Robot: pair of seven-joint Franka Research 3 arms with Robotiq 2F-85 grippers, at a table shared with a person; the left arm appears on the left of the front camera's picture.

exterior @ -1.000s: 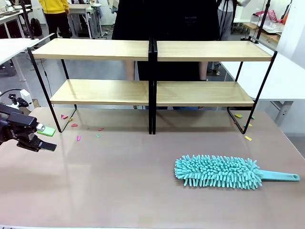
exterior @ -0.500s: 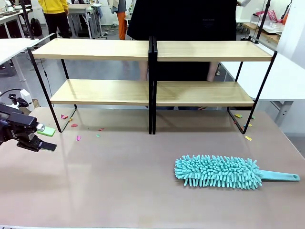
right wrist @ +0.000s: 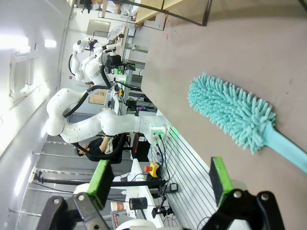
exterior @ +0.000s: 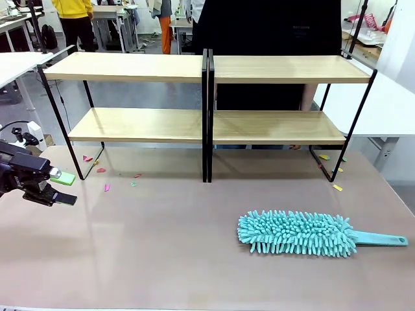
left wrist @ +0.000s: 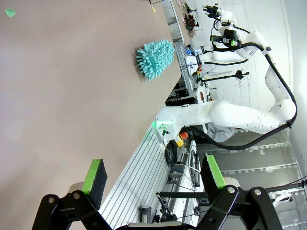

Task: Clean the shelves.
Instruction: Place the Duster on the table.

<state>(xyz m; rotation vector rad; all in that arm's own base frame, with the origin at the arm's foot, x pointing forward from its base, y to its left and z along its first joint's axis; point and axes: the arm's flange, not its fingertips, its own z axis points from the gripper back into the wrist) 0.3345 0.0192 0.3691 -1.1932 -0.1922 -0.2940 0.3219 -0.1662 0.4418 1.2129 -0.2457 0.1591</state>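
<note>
Two shelves (exterior: 207, 123) stand joined at table's far side, boards bare, w/ a person behind. Teal duster (exterior: 298, 233) lies front-right. Left gripper (exterior: 55, 188) (jaws apart) hovers at left edge; right gripper (right wrist: 163, 184) jaws apart, empty.

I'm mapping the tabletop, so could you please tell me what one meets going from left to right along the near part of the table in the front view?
Left gripper → pink paper scraps → teal microfibre duster → its handle.
</note>
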